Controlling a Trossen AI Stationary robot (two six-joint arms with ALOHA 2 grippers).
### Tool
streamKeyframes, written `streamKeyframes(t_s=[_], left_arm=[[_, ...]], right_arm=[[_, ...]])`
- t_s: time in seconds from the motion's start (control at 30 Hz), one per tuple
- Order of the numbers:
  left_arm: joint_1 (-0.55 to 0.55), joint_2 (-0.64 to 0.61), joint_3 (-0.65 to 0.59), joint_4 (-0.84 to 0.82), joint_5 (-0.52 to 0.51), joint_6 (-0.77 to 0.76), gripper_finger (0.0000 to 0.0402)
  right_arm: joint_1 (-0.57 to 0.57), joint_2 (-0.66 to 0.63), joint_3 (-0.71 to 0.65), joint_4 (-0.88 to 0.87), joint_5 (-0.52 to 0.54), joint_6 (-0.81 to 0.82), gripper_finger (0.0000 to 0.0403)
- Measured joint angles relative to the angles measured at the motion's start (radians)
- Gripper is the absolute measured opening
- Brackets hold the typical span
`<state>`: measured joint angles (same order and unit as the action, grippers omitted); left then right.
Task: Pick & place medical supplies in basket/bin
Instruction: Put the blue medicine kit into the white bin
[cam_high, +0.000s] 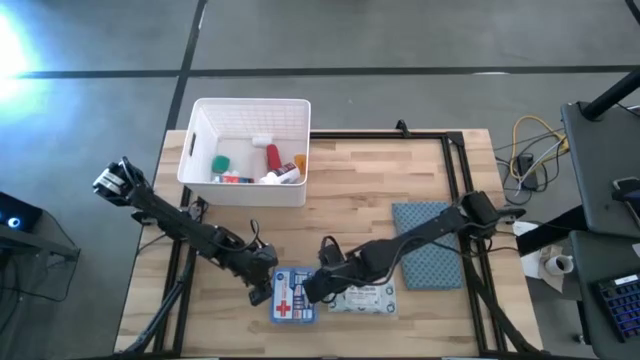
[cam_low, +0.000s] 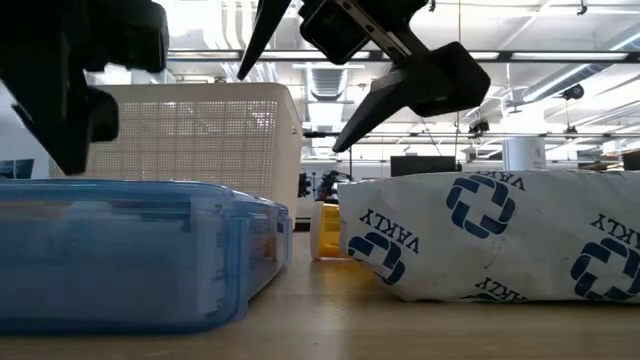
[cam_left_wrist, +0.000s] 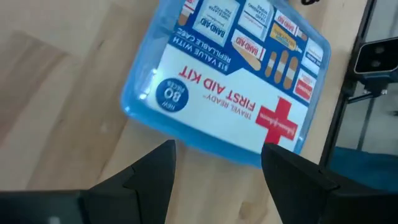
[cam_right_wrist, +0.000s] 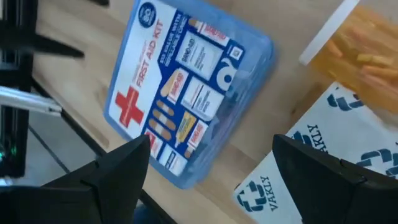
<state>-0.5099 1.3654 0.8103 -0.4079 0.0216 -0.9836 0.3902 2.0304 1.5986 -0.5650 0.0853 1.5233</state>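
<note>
High view: both my pincers sit at the near edge of the table (cam_high: 400, 180). My left pincer (cam_high: 262, 288) is spread, just left of the first-aid kit (cam_high: 293, 296), gripping nothing. My right pincer (cam_high: 318, 285) is spread too, above the gap between kit and wipes pack (cam_high: 364, 297). White bin (cam_high: 250, 150) at far left holds small supplies. Blue-grey pad (cam_high: 432, 245) lies right.

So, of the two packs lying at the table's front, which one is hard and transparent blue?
The first aid kit, a clear blue case with a red cross; the wipes pack beside it is soft and white.
</note>
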Motion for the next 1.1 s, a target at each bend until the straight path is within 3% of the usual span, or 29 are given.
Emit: streamKeyframes(t_s=[0.2,0.43,0.8,1.1], left_arm=[[-0.021,0.005,-0.084,0.173,0.002,-0.022,0.0216],[-0.03,0.005,-0.172,0.217,-0.017,-0.051,0.0216],[-0.029,0.008,-0.181,0.262,-0.031,-0.074,0.0216],[-0.035,0.105,-0.182,0.286,-0.011,-0.079,0.0216]], right_arm=[[-0.02,0.003,0.0,0.005,0.027,0.062,0.0327],[-0.026,0.088,0.0,0.091,0.017,0.125,0.0327],[-0.027,0.164,0.001,0.116,-0.009,0.166,0.0327],[-0.042,0.248,0.004,0.306,-0.102,0.131,0.0327]])
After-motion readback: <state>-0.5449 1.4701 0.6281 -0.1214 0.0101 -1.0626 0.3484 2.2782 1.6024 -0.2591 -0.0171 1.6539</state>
